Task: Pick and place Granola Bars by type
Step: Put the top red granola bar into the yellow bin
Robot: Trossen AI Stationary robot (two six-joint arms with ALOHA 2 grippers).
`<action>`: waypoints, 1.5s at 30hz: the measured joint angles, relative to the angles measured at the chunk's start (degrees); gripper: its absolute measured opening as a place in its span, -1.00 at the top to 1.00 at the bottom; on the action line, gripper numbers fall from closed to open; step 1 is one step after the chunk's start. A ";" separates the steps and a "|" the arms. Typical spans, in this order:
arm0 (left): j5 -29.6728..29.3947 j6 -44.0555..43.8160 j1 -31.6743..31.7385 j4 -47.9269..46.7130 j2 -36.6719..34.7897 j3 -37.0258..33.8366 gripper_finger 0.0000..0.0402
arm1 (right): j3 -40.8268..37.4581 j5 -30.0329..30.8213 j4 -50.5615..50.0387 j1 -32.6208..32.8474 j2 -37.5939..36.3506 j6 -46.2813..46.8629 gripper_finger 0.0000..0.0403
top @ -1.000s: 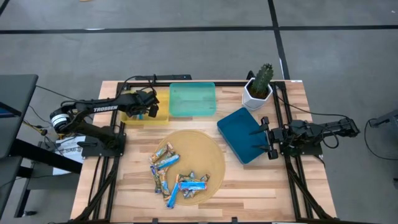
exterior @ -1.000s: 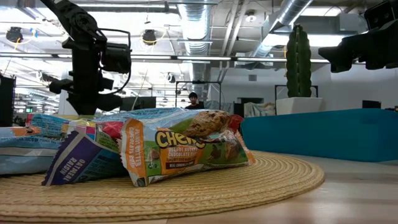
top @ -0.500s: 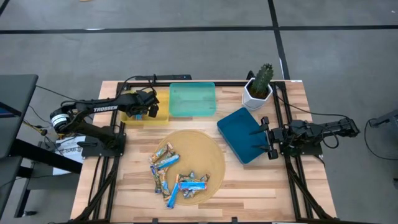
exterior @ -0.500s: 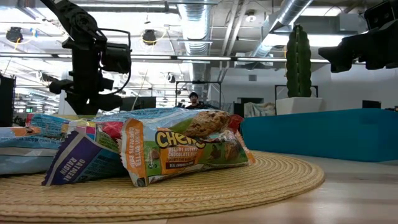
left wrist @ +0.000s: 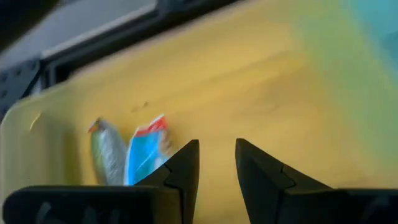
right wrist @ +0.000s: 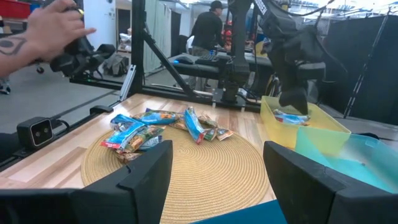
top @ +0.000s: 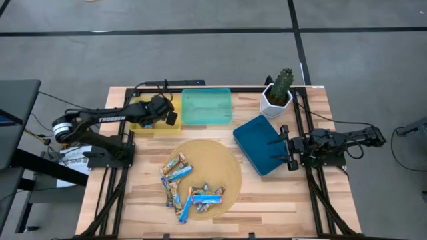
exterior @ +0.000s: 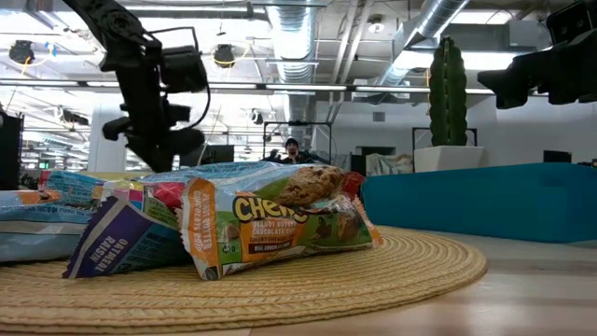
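Three trays sit toward the far side of the table (top: 280,200). The yellow tray (top: 148,125) lies at about 10 o'clock from the table's middle; the left wrist view shows a bright blue bar (left wrist: 144,160) lying in it beside a silver-green wrapper (left wrist: 107,154), touching or nearly so, both long axes running roughly parallel. The teal tray (top: 207,107) sits just beside the yellow one, at 12 o'clock, and nothing can be made out in it. The dark blue tray (top: 261,143) lies at 3 o'clock, turned at an angle to the table edges, with no bar visible inside.

The rest of the Granola Bars (top: 187,187) lie heaped on a round woven mat (top: 227,167) at about 6 o'clock. Their long axes point many ways: several blue ones run roughly 2-to-8 o'clock, one at the near edge lies almost 3-to-9. In the low view a Chewy-labelled bar (exterior: 280,229) lies lengthwise across the mat's front.

The left gripper (top: 168,117) hovers over the yellow tray's 3 o'clock end, its fingers (left wrist: 180,168) slightly apart and holding nothing. The right gripper (top: 285,145) waits at the dark blue tray's 3 o'clock edge, fingers (right wrist: 146,177) spread wide.

A potted cactus (top: 279,90) stands at 1 o'clock. A person (right wrist: 208,28) stands beyond the table, and a hand (right wrist: 46,28) shows at the right wrist view's edge.
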 joint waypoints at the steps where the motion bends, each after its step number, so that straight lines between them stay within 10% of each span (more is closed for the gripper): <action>1: -0.06 1.10 -0.44 0.91 -0.67 0.00 0.51 | 0.00 0.00 0.00 -0.02 0.00 0.00 -0.21; 24: -0.39 19.05 -16.07 27.59 -12.69 0.00 0.51 | -0.02 0.02 0.02 -0.02 -0.02 0.00 -0.21; 45: 3.81 13.41 -40.84 22.51 -6.79 0.04 0.51 | 0.00 -0.02 0.02 -0.02 0.02 0.00 -0.21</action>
